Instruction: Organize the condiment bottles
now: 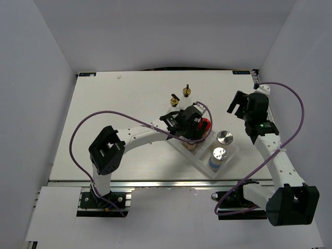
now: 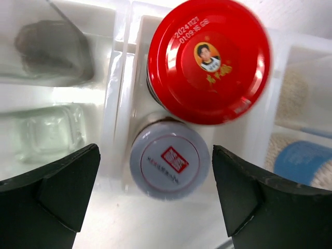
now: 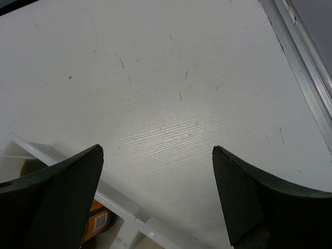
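A: First entry, left side?

B: Left arm, reaching across the counter [image 1: 114,114] to the tray [image 2: 116,78]. Left tool [image 2: 155,155]: fingers spread wide, nothing held. It hung straight above the pale-lidded jar [image 2: 168,161], which stood upright in the tray, between the two fingers and clear of both.

A: Neighbour of that jar?

B: Red-lidded jar [image 2: 207,59], upright, directly beyond it and seemingly touching. Same compartment, as far as the wrist view showed.

A: Further right?

B: Shaker [image 1: 224,137] and blue-labelled bottle [image 1: 218,154], both upright toward the tray's right end. Then the right tool [image 1: 236,105] — likewise wide open and empty, over bare counter beside the tray's corner.

A: Anything else in the tray?

B: Two gold-spouted bottles [image 1: 175,100], upright in the tray's left-end compartment, side by side, just beyond the left tool toward the far edge. Long axes vertical, spouts up.

A: Which arm for those?

B: By position, the left. The bottles lay just past its tool, away from the base, while the right tool stood well apart to their right. In my judgement the left tool would need to lift off the jar, reach outward, and close on a bottle's body from the side, below the spout. Noted risk — tall, narrow glass, easily tipped by a glancing finger.
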`<state>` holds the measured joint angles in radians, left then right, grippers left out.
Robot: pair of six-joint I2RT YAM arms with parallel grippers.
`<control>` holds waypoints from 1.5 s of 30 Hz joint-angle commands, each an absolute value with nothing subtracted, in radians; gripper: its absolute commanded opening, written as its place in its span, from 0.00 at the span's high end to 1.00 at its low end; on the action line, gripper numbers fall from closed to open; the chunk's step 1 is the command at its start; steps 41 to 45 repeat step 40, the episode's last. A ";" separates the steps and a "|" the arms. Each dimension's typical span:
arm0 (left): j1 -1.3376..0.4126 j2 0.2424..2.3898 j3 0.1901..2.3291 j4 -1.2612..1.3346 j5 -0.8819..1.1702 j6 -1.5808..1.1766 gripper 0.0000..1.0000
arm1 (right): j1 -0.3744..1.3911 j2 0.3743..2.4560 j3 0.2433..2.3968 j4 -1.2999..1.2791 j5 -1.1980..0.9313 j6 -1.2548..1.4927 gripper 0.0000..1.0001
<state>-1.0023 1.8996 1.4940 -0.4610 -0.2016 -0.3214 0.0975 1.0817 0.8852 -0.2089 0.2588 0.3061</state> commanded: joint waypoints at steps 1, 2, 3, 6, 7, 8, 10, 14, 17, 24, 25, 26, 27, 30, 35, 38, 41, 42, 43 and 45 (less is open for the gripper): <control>-0.999 1.760 1.554 -0.515 -0.201 -0.307 0.02 | 0.092 1.048 0.890 -0.193 0.270 0.293 0.11; -0.999 1.744 1.549 -0.508 -0.190 -0.307 0.02 | 0.092 1.045 0.890 -0.193 0.270 0.291 0.11; -0.999 1.717 1.537 -0.499 -0.177 -0.308 0.02 | 0.092 1.042 0.890 -0.192 0.268 0.291 0.11; -0.999 1.684 1.539 -0.492 -0.117 -0.311 0.02 | 0.092 1.042 0.891 -0.192 0.261 0.290 0.11; -1.000 1.675 1.546 -0.502 -0.085 -0.311 0.02 | 0.092 1.042 0.893 -0.192 0.252 0.288 0.10; -1.002 1.668 1.546 -0.508 -0.075 -0.311 0.02 | 0.092 1.042 0.893 -0.192 0.250 0.288 0.10; -1.002 1.643 1.551 -0.538 -0.048 -0.304 0.02 | 0.092 1.043 0.896 -0.190 0.252 0.288 0.11; -1.005 1.562 1.488 -0.583 -0.128 -0.305 0.02 | 0.092 1.048 0.896 -0.181 0.245 0.293 0.10; -1.005 1.451 1.366 -0.624 -0.338 -0.368 0.02 | 0.092 1.060 0.899 -0.176 0.242 0.293 0.11; -0.988 1.142 1.082 -0.663 -0.837 -0.569 0.02 | 0.092 1.083 0.916 -0.209 0.278 0.301 0.11; -0.932 1.126 1.059 -0.638 -0.888 -0.593 0.02 | 0.092 1.086 0.916 -0.209 0.279 0.301 0.11; -0.870 1.108 1.014 -0.617 -0.905 -0.597 0.02 | 0.092 1.088 0.916 -0.204 0.278 0.302 0.11; -0.795 1.104 0.999 -0.595 -0.844 -0.603 0.02 | 0.092 1.089 0.916 -0.204 0.278 0.301 0.11; -0.475 1.094 0.927 -0.459 -0.740 -0.623 0.02 | 0.092 1.089 0.919 -0.213 0.291 0.295 0.11; -0.195 1.109 0.884 -0.209 -0.554 -0.624 0.02 | 0.092 1.072 0.896 -0.195 0.328 0.295 0.11; -0.129 1.187 0.955 -0.233 -0.519 -0.606 0.02 | 0.092 1.058 0.885 -0.190 0.344 0.290 0.11; -0.123 1.216 0.988 -0.253 -0.541 -0.574 0.02 | 0.092 1.046 0.882 -0.184 0.366 0.287 0.10; -0.123 1.216 0.988 -0.253 -0.541 -0.574 0.02 | 0.092 1.046 0.882 -0.184 0.366 0.287 0.10; -0.123 1.216 0.988 -0.253 -0.541 -0.574 0.02 | 0.092 1.046 0.882 -0.184 0.366 0.287 0.10; -0.123 1.216 0.988 -0.253 -0.541 -0.574 0.02 | 0.092 1.046 0.882 -0.184 0.366 0.287 0.10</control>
